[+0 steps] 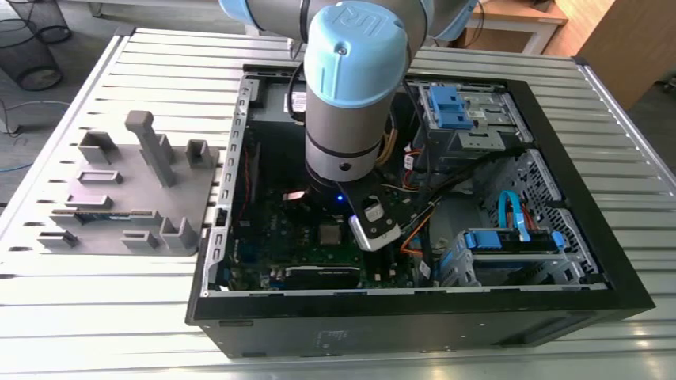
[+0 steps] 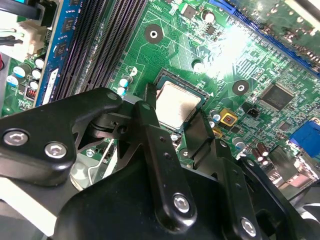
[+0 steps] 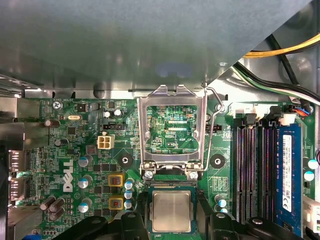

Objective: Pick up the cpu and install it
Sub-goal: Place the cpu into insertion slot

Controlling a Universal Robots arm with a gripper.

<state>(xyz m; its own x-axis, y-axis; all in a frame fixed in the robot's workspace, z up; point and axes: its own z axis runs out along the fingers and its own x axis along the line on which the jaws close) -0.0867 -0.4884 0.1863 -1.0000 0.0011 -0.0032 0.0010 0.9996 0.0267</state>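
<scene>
Ribbed metal surface [image 1: 106, 309] carries an open computer case [image 1: 423, 328]; toward its eight o'clock the cpu [image 3: 171, 211], likely light but fragile and best pinched by its edges, lies in its socket [image 3: 172, 186], still held by the claw [image 2: 176, 109].

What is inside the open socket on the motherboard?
The cpu lies flat in it, dull silver top showing, with the hinged frame swung open. Whatever lies beneath the cpu is covered by it and cannot be seen.

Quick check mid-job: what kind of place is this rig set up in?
Probably a lab or workshop for computer assembly: an open black desktop computer case lies on a ribbed silver metal table beside a grey moulded parts fixture, with black wire waste bins behind.
</scene>
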